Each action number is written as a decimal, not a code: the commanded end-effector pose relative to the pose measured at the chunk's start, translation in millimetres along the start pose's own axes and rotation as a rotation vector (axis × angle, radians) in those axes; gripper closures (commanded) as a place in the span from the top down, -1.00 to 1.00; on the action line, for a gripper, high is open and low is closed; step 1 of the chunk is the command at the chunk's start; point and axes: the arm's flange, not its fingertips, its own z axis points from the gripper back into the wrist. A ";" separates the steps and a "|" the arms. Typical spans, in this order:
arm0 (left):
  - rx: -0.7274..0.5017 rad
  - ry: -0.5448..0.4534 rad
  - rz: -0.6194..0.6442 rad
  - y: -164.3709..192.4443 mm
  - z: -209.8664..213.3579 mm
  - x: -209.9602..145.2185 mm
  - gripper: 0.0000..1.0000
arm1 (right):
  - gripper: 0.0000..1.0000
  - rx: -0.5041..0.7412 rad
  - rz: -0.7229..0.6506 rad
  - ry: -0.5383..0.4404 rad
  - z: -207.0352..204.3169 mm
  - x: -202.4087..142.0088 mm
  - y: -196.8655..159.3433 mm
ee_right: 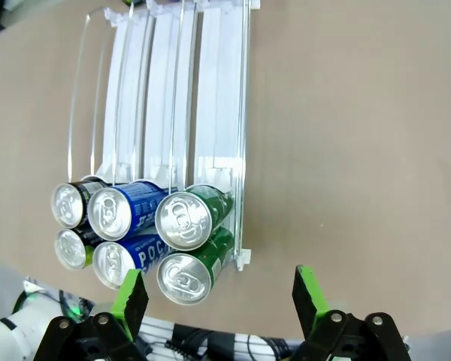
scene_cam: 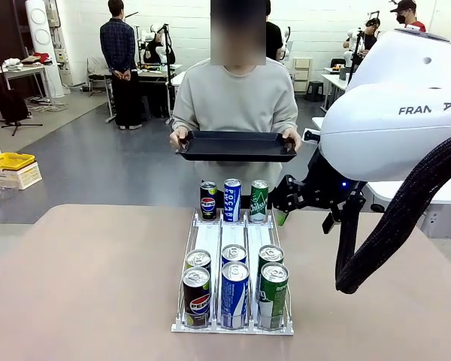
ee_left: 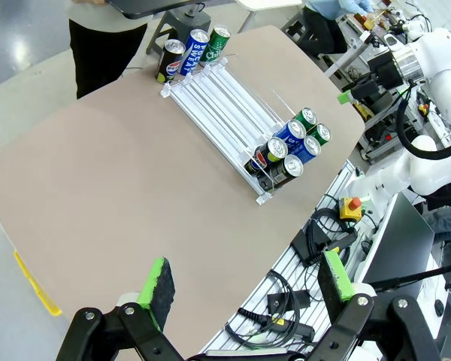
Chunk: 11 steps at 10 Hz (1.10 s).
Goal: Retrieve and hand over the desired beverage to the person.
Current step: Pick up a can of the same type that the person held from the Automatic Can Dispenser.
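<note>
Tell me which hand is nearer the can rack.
Right. The right hand hovers above the near end of the rack, beside the green cans; the left hand hangs well off to its left, over the table edge.

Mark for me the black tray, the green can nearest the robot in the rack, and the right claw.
black tray [scene_cam: 237, 146]: front view, centre of its dark surface.
nearest green can [scene_cam: 271, 301]: front view, its side label.
right claw [ee_right: 219, 292]: right wrist view, midway between its fingertips.

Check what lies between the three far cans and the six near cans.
Nothing but empty lanes: the front view shows the rack bare and white between the far cans and the near cans.
</note>
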 end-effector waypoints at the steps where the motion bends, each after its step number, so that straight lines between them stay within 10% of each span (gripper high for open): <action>1: -0.017 -0.013 -0.022 0.9 1.9 0.3 1.00 | 1.00 -0.094 0.002 0.006 -13.8 -11.5 19.0; 11: -0.017 -0.013 -0.022 0.9 1.9 0.3 1.00 | 1.00 -0.201 -0.049 0.093 -73.6 -36.2 65.5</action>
